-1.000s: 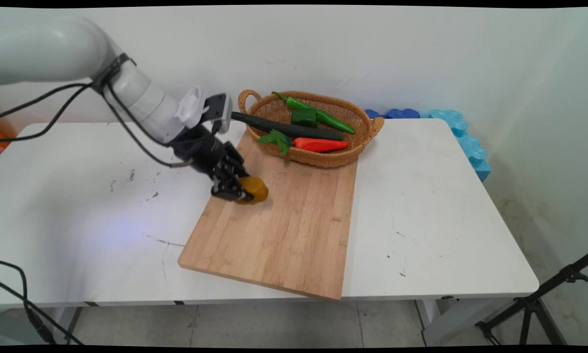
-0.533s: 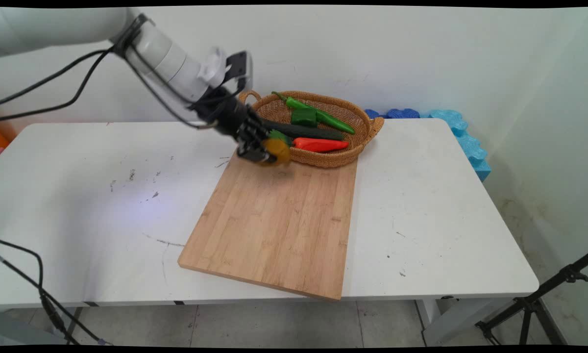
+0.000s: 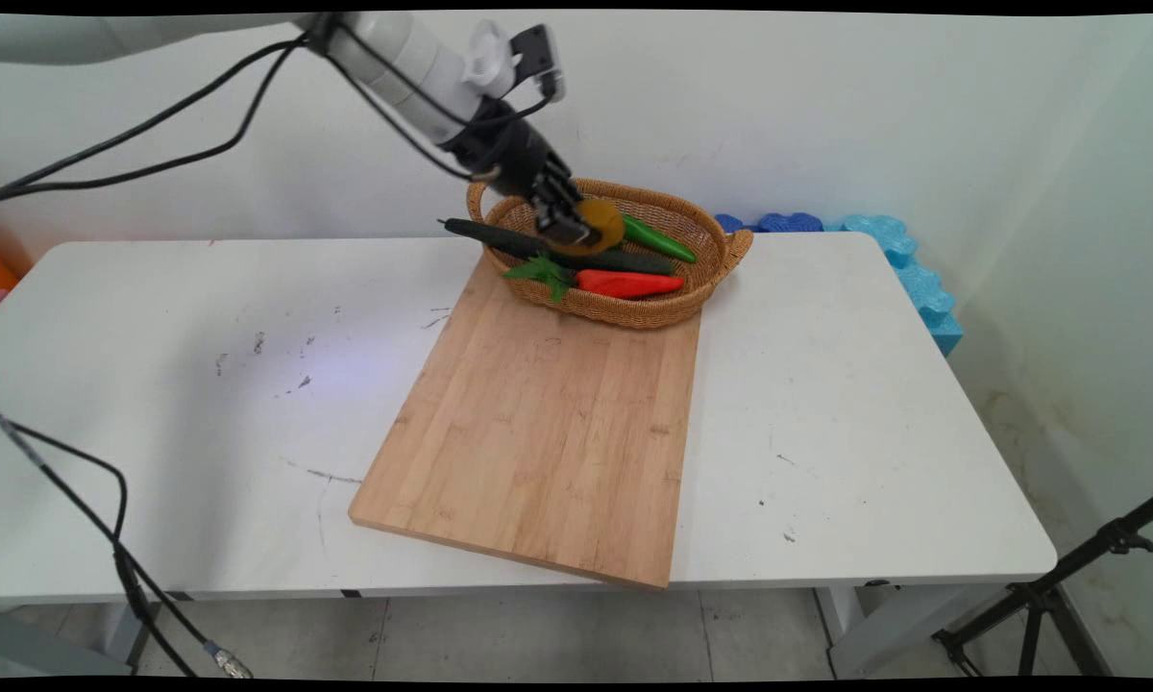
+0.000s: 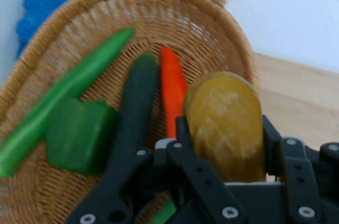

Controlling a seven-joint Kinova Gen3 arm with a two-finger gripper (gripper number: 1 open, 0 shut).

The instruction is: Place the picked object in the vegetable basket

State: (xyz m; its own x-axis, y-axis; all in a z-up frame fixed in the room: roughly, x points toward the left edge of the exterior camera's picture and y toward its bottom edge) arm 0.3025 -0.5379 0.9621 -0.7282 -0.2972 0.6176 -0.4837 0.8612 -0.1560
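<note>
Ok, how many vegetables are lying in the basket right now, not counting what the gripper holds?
4 visible in the basket: a dark cucumber, a red pepper, a long green chili, and a green block-shaped piece. The gripper holds a yellow potato above them and may hide more.

we see the cutting board [image 3: 548, 432] bare and open. the basket [image 3: 677, 306] is crowded: cucumber [image 4: 135, 113], red pepper [image 4: 172, 89], green peppers [image 4: 79, 123].

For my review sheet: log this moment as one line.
gripper: shut on yellow-brown potato | over wicker basket | basket holds cucumber, red pepper, green pepper
</note>
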